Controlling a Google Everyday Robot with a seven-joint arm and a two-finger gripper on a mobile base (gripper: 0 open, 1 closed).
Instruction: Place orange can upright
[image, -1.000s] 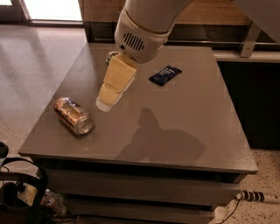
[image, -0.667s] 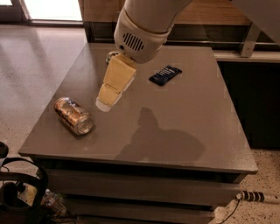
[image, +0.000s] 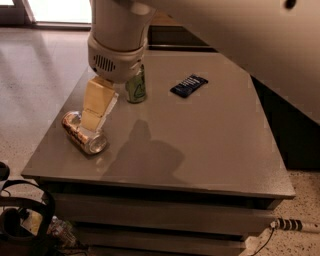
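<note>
Moved: the tool (image: 92, 119) had swung left and down from where it hung over the middle of the surface (image: 200, 145); its tip now overlapped the top of the orange can (image: 84, 133).
Uncovered: a green can (image: 135, 88), hidden behind the arm a second earlier, now showed standing upright near the back of the surface.
Unmoved: the orange can and the dark blue packet (image: 189, 85) lay where they had lain.
Orange can: it was on its side near the front-left corner of the surface, one silver end turned toward the camera, the other toward the left edge.
Tool state: cannot tell; the pale tool pointed down at the can's upper side and was not clamped on the can, but whether it stood apart or together did not show.
Contact: none yet; it was still clear of the can.
Done: only the approach, by my reading.
Left: gripping the can, lifting it, turning it onto one end and letting go with it upright.
Progress: early, since the can had not yet been raised or turned.
</note>
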